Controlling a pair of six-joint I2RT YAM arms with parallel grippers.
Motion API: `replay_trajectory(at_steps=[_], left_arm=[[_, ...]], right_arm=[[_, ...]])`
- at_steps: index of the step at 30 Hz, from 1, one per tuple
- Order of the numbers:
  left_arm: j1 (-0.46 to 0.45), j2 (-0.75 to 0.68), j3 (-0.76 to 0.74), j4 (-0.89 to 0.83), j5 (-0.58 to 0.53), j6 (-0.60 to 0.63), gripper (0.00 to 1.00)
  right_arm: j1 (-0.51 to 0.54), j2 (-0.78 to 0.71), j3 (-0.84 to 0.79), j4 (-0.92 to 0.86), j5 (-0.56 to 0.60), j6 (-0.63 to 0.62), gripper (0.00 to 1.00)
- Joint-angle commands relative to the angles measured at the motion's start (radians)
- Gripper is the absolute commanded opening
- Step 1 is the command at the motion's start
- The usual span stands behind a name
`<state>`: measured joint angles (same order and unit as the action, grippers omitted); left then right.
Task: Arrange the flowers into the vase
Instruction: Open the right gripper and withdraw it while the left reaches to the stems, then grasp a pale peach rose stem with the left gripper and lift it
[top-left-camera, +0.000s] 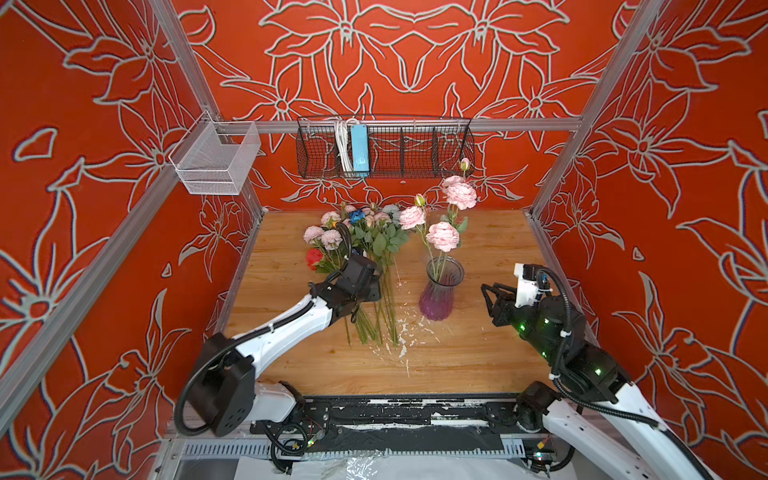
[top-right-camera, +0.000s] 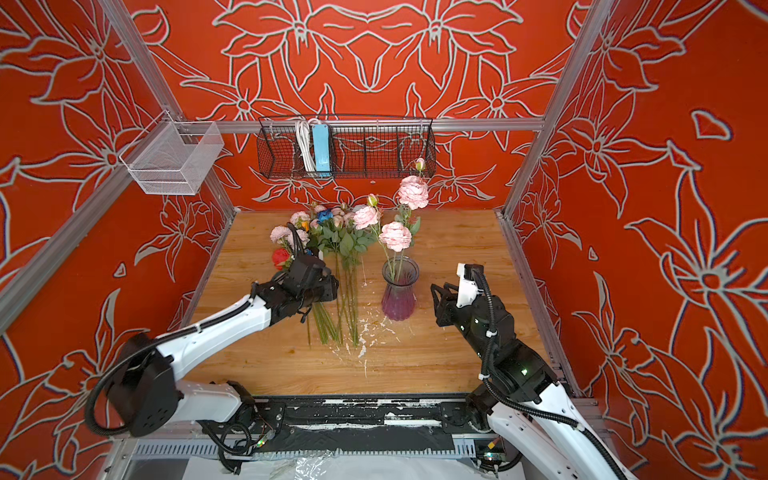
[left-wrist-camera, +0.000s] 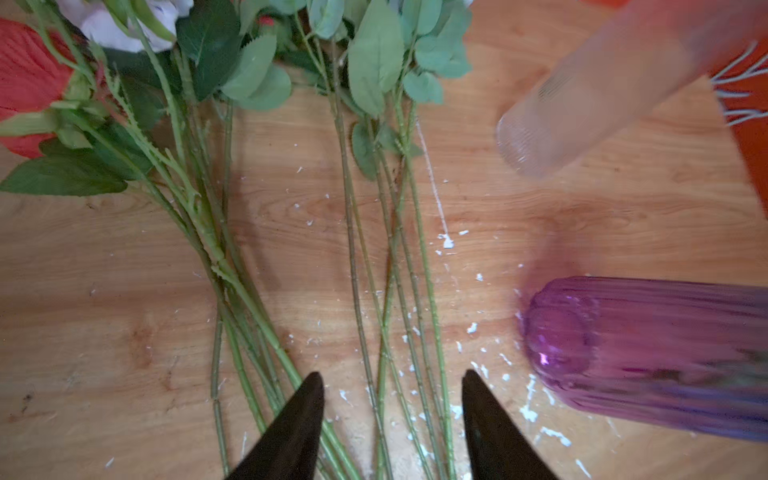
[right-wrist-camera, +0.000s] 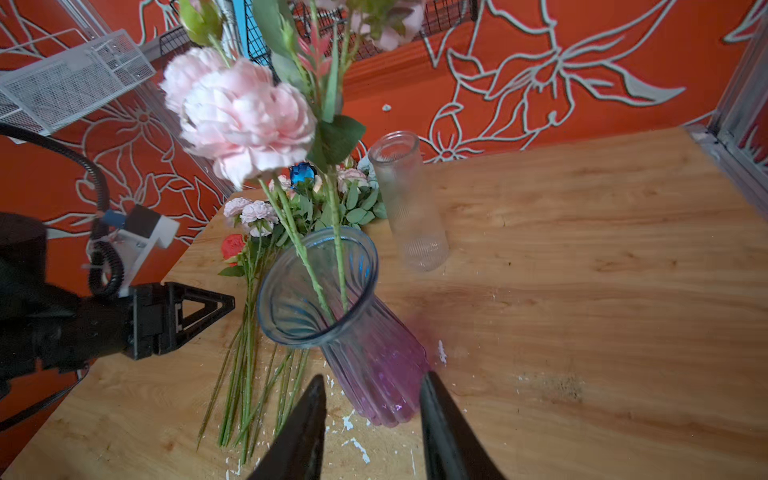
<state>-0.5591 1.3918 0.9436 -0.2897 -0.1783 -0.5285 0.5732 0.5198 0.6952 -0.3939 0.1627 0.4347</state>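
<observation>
A purple ribbed glass vase (top-left-camera: 440, 293) (top-right-camera: 400, 293) (right-wrist-camera: 374, 353) stands mid-table in both top views. It holds three pink peonies (top-left-camera: 443, 236) (right-wrist-camera: 241, 112) on tall stems. The other flowers (top-left-camera: 365, 239) (top-right-camera: 332, 237) lie in a pile to its left, stems (left-wrist-camera: 390, 270) toward the front. My left gripper (left-wrist-camera: 392, 376) hangs open over those stems; several run beneath the gap between its fingers and none is gripped. One of its fingers (right-wrist-camera: 208, 307) shows in the right wrist view. My right gripper (top-left-camera: 487, 291) (right-wrist-camera: 372, 376) is open and empty, just right of the vase.
A clear frosted glass cylinder (right-wrist-camera: 409, 208) (left-wrist-camera: 582, 112) stands behind the purple vase. White flecks (top-left-camera: 399, 336) litter the wooden table (top-left-camera: 478, 357). On the back rail hangs a black wire basket (top-left-camera: 384, 149) with a blue power strip and on the left side rail a white mesh basket (top-left-camera: 216, 160).
</observation>
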Motion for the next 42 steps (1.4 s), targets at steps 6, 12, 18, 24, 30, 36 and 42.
replay_trajectory(at_steps=[6,12,18,24,30,36,42], left_arm=[[0.047,0.284,0.150,-0.089,0.046,0.047,0.43],[0.048,0.398,0.182,-0.105,0.034,0.029,0.33],[0.048,0.387,0.137,-0.068,0.043,0.015,0.21],[0.048,0.362,0.079,0.016,0.099,0.035,0.19],[0.053,0.398,0.085,0.041,0.136,0.038,0.21],[0.059,0.336,0.104,0.012,0.127,0.037,0.01],[0.059,0.151,0.080,-0.023,0.085,0.025,0.00]], right_arm=[[0.006,-0.058,-0.074,-0.075,0.037,0.085,0.37],[0.006,-0.071,-0.080,-0.090,0.020,0.090,0.37],[0.006,-0.092,-0.082,-0.108,0.027,0.090,0.37],[0.006,-0.094,-0.075,-0.109,0.037,0.085,0.37],[0.005,-0.084,-0.065,-0.105,0.034,0.078,0.37],[0.006,-0.085,-0.045,-0.119,0.034,0.069,0.37],[0.006,-0.115,-0.041,-0.114,0.039,0.076,0.37]])
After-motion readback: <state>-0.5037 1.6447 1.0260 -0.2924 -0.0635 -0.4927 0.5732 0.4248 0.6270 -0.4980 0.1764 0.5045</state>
